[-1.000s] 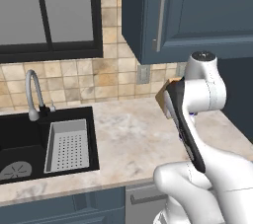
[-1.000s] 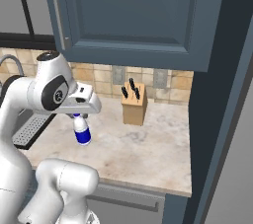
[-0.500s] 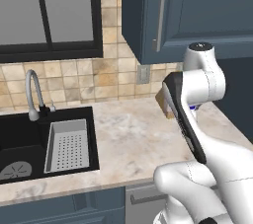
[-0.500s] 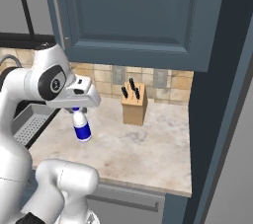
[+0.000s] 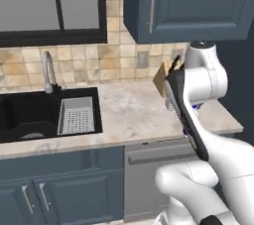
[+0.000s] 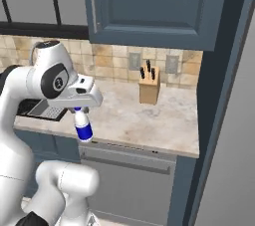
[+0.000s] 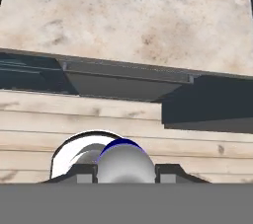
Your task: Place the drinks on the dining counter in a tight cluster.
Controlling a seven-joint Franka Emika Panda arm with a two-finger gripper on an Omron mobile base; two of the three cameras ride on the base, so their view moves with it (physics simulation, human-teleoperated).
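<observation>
Bottle (image 6: 83, 129), small with a blue label, hung upright in the fingers (image 6: 78, 110), which gripped its top, above the front edge of the marble surface (image 6: 144, 120), near a knife block (image 6: 149, 86).

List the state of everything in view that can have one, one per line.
gripper: shut on the bottle
bottle: upright, lifted off the counter, cap on
cabinet door: closed
faucet: off
knife block: upright, knives in

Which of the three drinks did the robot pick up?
The small white bottle with the blue label and white cap. The gripper grips its top, hanging past the sink counter's front edge.
</observation>
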